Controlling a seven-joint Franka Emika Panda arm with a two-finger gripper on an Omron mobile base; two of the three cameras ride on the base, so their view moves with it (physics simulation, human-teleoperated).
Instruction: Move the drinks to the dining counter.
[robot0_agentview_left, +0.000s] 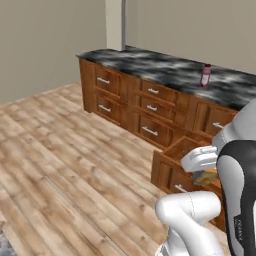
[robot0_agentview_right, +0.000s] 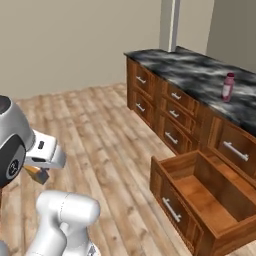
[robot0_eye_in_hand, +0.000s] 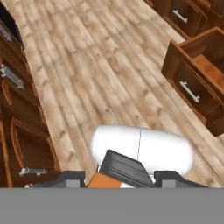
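The maroon-pink bottle (robot0_agentview_left: 205, 75) (robot0_agentview_right: 228, 86) with a dark red cap stands upright on the dining counter (robot0_agentview_left: 150, 62) (robot0_agentview_right: 190, 70), toward its right part. My gripper (robot0_agentview_left: 204, 171) (robot0_agentview_right: 38, 170) (robot0_eye_in_hand: 119, 179) hangs over the wooden floor, well short of the counter, and is shut on the small orange drink carton (robot0_agentview_left: 206, 177) (robot0_agentview_right: 35, 174) (robot0_eye_in_hand: 101, 181). In the hand view the carton's dark top sits between the two fingertips (robot0_eye_in_hand: 70, 179).
One brown drawer (robot0_agentview_left: 182, 150) (robot0_agentview_right: 205, 200) (robot0_eye_in_hand: 199, 78) stands pulled out and empty below the counter, jutting into the floor space. Dark wooden cabinets (robot0_eye_in_hand: 17, 131) with silver handles line the left of the hand view. Bare plank floor (robot0_agentview_left: 65, 165) spreads between them.
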